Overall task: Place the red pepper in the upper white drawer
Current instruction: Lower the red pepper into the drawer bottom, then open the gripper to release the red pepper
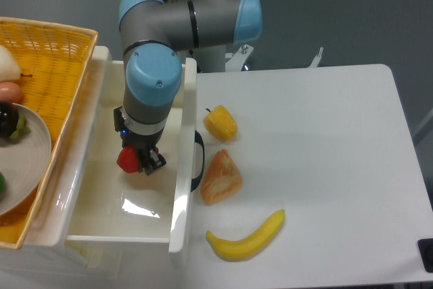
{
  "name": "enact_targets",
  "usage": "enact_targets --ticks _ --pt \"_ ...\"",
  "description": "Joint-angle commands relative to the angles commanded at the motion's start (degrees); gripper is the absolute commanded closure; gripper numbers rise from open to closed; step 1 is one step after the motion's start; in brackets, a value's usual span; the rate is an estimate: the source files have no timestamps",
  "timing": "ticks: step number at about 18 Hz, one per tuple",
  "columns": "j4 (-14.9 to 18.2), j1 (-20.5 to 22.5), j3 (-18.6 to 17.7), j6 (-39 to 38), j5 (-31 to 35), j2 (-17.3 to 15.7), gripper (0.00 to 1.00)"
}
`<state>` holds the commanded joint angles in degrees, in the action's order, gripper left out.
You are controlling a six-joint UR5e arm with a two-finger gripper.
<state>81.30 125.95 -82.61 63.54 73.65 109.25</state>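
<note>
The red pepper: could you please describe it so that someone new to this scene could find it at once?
Start at the open upper white drawer on the left of the table. Over its inside, the gripper holds the red pepper, small and glossy. It is the only red item; the yellow pepper lies outside, on the tabletop.
</note>
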Motion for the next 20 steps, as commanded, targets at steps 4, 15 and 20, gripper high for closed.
enact_targets --ticks 4,15,20 --pt "-0.7 -0.53 -0.27 0.26 0.0 0.26 0.14" --pt "-2.29 2.02 -0.62 0.35 -1.14 -2.81 0.04" --pt "-2.29 5.8 -0.53 0.35 -6.23 -5.27 0.02"
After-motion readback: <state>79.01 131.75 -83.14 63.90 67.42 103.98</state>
